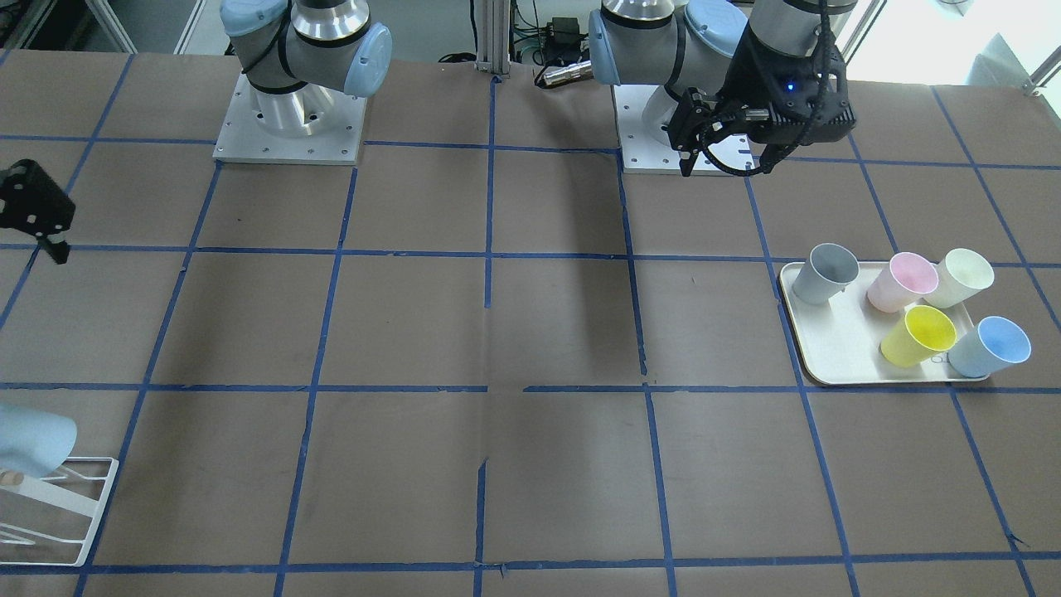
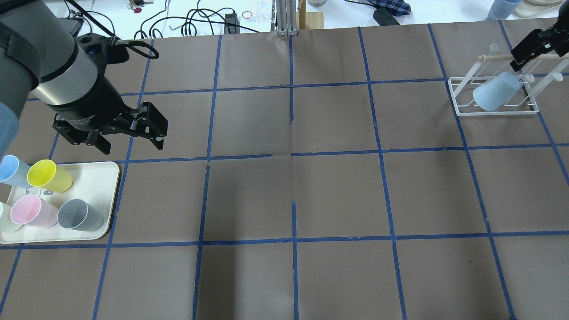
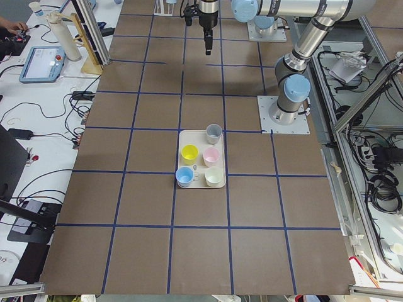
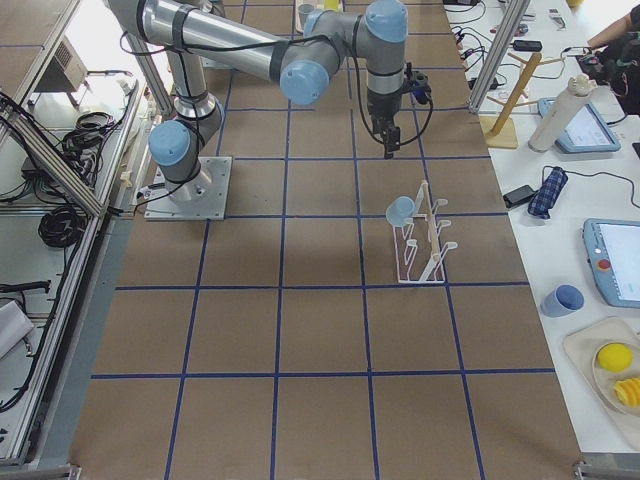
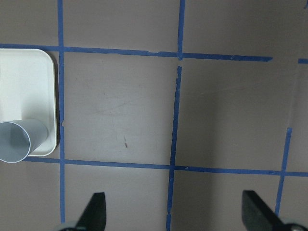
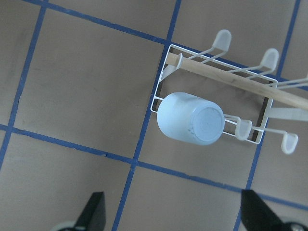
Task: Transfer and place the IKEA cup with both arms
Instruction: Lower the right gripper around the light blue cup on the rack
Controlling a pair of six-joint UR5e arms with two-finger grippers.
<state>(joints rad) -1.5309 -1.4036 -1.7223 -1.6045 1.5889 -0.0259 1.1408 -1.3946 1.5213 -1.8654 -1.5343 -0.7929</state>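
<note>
The pale blue IKEA cup point(image 2: 495, 91) hangs mouth-down and tilted on a peg of the white wire rack point(image 2: 458, 95). It shows below my right wrist camera point(image 6: 191, 118) and in the front view point(image 1: 29, 439). My right gripper point(image 2: 522, 53) is open and empty, above and just behind the rack, apart from the cup; its fingers point(image 6: 94, 211) stand wide. My left gripper point(image 2: 131, 143) is open and empty, hovering beside the tray's far right corner; its fingers point(image 5: 96, 211) frame bare table. A near-identical blue cup point(image 2: 11, 169) stands on the tray.
The cream tray point(image 2: 100, 182) at the table's left holds yellow point(image 2: 48, 175), pink point(image 2: 31, 211), grey point(image 2: 80, 215) and a cream cup point(image 1: 961, 278) beside the blue one. Cables and clutter lie beyond the far edge. Blue tape lines grid the brown table.
</note>
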